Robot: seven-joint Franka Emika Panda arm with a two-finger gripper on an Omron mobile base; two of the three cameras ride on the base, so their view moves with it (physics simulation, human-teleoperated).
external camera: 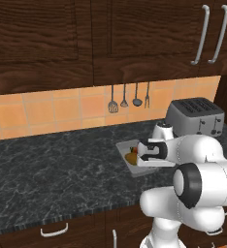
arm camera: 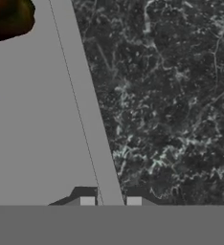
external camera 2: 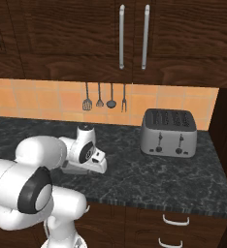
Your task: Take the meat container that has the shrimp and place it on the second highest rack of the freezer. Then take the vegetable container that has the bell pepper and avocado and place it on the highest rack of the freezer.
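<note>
The vegetable container (external camera: 135, 168), a shallow grey tray, sits on the dark counter in front of the toaster. In it lie the yellow-brown avocado (external camera: 131, 158) and a red bit of bell pepper (external camera: 134, 149). My gripper (arm camera: 110, 201) reaches down at the tray's right edge, one fingertip (arm camera: 87, 201) inside the tray, the other outside, shut on its rim (arm camera: 85, 105). The bell pepper shows dark at the hand view's top left. From the right base view the tray (external camera 2: 84, 168) lies under my hand. The meat container with the shrimp and the freezer are out of view.
A silver toaster (external camera: 195, 118) stands at the back right of the black marble counter (external camera: 47, 164). Kitchen utensils (external camera: 127, 99) hang on the orange tile wall. Dark wood cabinets run above, with drawers below the counter's front edge.
</note>
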